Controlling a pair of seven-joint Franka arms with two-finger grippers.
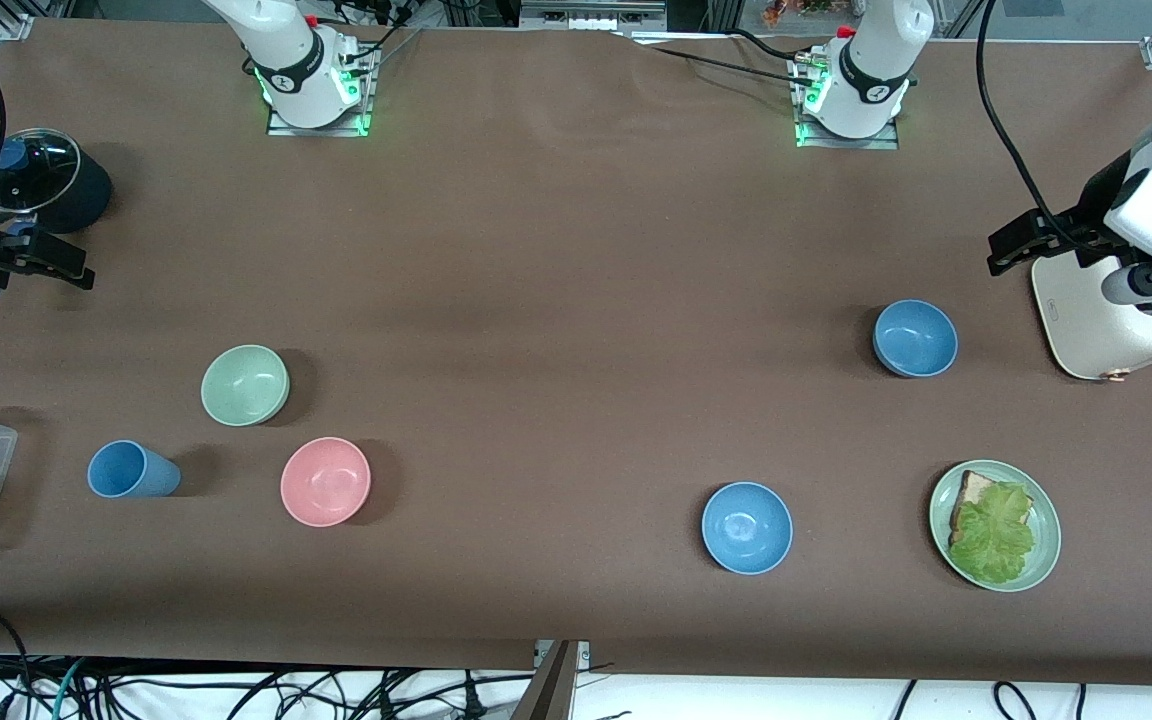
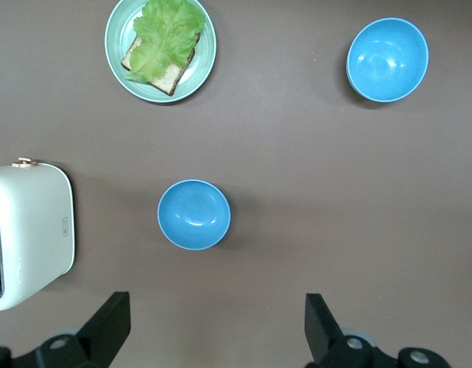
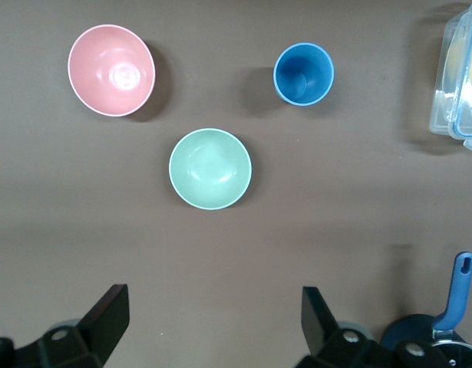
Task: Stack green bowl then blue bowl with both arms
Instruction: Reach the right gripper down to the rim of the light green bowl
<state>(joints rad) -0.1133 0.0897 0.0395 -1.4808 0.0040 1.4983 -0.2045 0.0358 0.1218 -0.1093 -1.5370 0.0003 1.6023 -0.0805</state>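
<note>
We see the left gripper (image 1: pixel 1006 245) over the toaster (image 1: pixel 1116 325), jaws apart, and the right gripper (image 1: pixel 56 268) beside the pot (image 1: pixel 46 185), jaws apart. Blue bowl (image 1: pixel 915 338) lies at the toaster's 9 o'clock; green bowl (image 1: pixel 245 385) at the pink bowl's (image 1: pixel 325 481) 11 o'clock

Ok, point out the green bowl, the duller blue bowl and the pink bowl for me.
green bowl (image 1: pixel 245 384), front view, inside bottom.
blue bowl (image 1: pixel 915 337), front view, inside bottom.
pink bowl (image 1: pixel 325 481), front view, inside bottom.
</note>
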